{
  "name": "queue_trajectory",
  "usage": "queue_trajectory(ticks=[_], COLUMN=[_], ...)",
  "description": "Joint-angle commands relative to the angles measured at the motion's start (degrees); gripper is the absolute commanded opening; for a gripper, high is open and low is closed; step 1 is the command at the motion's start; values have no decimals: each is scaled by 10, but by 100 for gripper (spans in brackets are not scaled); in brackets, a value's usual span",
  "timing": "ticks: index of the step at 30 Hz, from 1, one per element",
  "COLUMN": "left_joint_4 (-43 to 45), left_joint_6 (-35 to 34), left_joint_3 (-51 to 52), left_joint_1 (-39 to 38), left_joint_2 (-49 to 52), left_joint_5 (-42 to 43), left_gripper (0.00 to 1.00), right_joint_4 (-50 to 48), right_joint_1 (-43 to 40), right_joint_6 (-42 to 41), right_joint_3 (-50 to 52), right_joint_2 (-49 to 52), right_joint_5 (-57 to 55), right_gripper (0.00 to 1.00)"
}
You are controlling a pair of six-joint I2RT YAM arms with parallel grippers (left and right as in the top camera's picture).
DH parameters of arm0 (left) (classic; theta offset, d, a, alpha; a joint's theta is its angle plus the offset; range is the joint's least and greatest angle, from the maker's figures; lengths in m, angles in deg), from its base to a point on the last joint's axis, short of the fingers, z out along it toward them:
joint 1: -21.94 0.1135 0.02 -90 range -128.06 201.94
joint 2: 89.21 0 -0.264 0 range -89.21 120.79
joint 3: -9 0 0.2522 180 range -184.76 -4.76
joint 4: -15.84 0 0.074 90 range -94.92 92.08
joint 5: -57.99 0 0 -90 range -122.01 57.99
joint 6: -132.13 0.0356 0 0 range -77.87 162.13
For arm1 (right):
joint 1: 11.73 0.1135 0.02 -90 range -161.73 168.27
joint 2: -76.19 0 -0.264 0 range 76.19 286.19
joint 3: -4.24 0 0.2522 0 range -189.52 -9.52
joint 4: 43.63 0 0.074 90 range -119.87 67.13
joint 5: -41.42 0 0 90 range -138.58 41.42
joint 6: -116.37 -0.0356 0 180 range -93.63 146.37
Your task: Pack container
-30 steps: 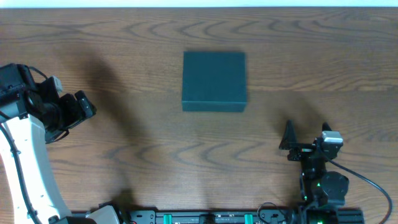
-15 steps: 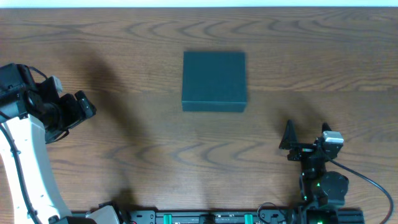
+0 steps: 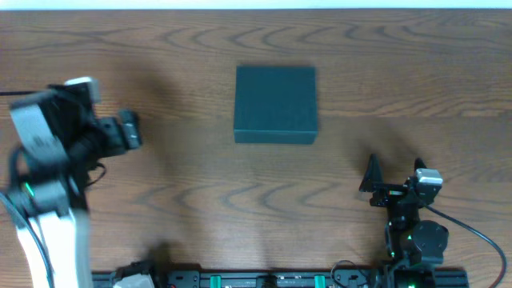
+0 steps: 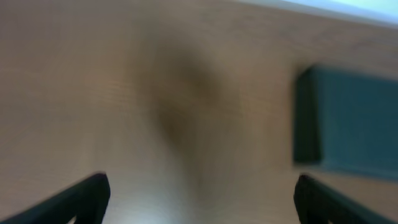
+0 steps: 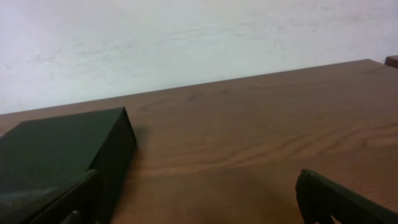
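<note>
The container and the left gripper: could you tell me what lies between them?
Nothing; the overhead view shows only bare table between the left gripper and the container.

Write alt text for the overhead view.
A closed dark green square box lies at the far middle of a wooden table. The left tool points toward it from the left without touching it; the right tool, jaws open, sits near the front right edge.

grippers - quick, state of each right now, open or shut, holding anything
left gripper: open, holding nothing
right gripper: open, holding nothing
</note>
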State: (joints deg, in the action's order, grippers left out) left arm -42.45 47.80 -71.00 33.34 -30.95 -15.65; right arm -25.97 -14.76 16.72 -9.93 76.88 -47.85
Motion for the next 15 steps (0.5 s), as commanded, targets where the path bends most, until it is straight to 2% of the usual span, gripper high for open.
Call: queue_trajectory(ticks=[1,4,8,12,15], left_joint_4=[100,223,446,588,658], left_joint_6=[116,113,48,18,18], left_joint_3=[95,183,318,427,492], left_joint_1=[-58,-70,-69,-69,-69], left_joint_2=[-103,-192,-299,-368,-403], left_joint_5=[-2,3,1,-14,-47], left_gripper=[95,95,95,95,95], right_joint_4=[4,4,4,4,4], right_joint_1=[6,6,6,6,6], right_joint_6=[-6,-6,-6,-6,-6], right_joint_3=[1,1,1,1,1], right_joint_2=[-3,-3,-3,-3,-3], right_joint_5=[-5,-5,-5,-5,-5], right_gripper=[99,99,99,99,99])
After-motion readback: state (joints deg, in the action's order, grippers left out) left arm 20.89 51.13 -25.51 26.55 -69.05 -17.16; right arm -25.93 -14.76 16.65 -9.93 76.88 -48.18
